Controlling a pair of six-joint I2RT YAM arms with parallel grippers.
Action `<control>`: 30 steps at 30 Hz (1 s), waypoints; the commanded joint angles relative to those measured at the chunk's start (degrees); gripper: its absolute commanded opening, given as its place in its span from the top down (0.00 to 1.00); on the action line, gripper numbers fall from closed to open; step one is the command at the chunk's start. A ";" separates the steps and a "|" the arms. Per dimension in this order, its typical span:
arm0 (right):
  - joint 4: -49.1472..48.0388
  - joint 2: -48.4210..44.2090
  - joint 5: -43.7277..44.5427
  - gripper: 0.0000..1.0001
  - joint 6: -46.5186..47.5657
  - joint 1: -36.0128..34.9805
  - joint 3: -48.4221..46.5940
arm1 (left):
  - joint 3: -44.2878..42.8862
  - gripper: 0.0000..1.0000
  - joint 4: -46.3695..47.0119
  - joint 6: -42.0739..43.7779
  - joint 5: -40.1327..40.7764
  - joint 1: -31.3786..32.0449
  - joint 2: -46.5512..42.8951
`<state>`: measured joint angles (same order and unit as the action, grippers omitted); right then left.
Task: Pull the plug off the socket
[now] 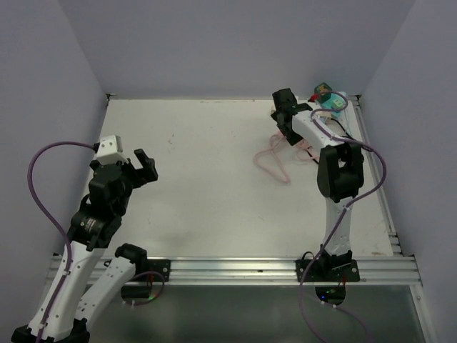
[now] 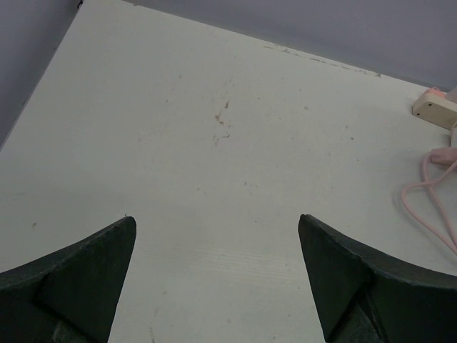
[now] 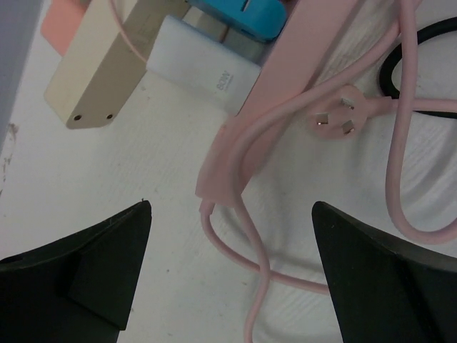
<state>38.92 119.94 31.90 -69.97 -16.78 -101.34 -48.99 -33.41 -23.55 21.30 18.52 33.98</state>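
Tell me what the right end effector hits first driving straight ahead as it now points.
Most likely the near end of the long pink plastic power strip, with its thin pink cable beside it; depth is unclear.

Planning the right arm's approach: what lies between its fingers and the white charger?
The pink cord and the pink strip's end, in the right wrist view.

On my right wrist feed I can read one marking: small grey print on the white charger (image 3: 203,64), toward its 4 o'clock end. It looks like "80W", though it is faint and I cannot vouch for the first digit. The charger sits near 12 o'clock in that view, just beside the beige strip (image 3: 107,64), at its 3 o'clock side.
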 commanded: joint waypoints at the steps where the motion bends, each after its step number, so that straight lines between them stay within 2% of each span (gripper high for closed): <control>1: 3.19 3.54 0.36 0.01 -8.33 2.10 -3.69 | -2.77 0.00 -0.25 -1.67 2.25 0.28 0.04; 8: 3.01 9.25 -4.29 0.04 -11.41 5.00 -5.54 | -2.86 0.00 -1.13 -2.64 3.22 0.28 0.39; 14: 2.22 7.78 -5.09 0.30 -10.01 5.35 -1.24 | -2.69 0.00 -0.87 -2.73 2.78 0.28 0.39; 15: 1.78 6.98 -5.01 0.38 -9.22 5.35 1.21 | -2.69 0.00 -0.70 -2.73 2.61 0.28 0.56; 20: -2.43 -0.47 -7.11 0.63 -5.18 5.35 10.53 | -2.07 0.00 1.23 -2.03 0.41 0.28 1.09; 21: -3.22 -2.06 -7.55 0.73 -3.34 5.35 14.46 | -1.99 0.00 1.59 -1.94 -0.11 0.28 1.35; 23: -6.03 -4.88 -9.30 0.83 0.25 5.35 18.61 | -1.90 0.00 2.46 -1.67 -1.17 0.28 1.79; 24: -6.92 -7.85 -10.18 0.92 1.67 5.18 22.55 | -1.90 0.00 2.73 -1.41 -1.69 0.28 2.06; 25: -7.79 -9.10 -11.32 0.97 3.34 5.00 24.33 | -1.81 0.00 3.00 -1.24 -2.22 0.28 2.23; 26: -9.63 -10.59 -13.51 1.00 7.44 4.82 27.57 | -1.72 0.00 3.61 -0.97 -2.66 0.28 2.32; 30: -11.93 -16.13 -17.83 1.00 20.03 0.53 32.34 | -0.67 0.00 5.54 0.43 -4.07 0.28 3.46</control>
<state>28.82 107.90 18.87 -62.06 -12.73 -71.44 -49.80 -32.42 -24.45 19.31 18.52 36.75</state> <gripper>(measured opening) 0.352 0.996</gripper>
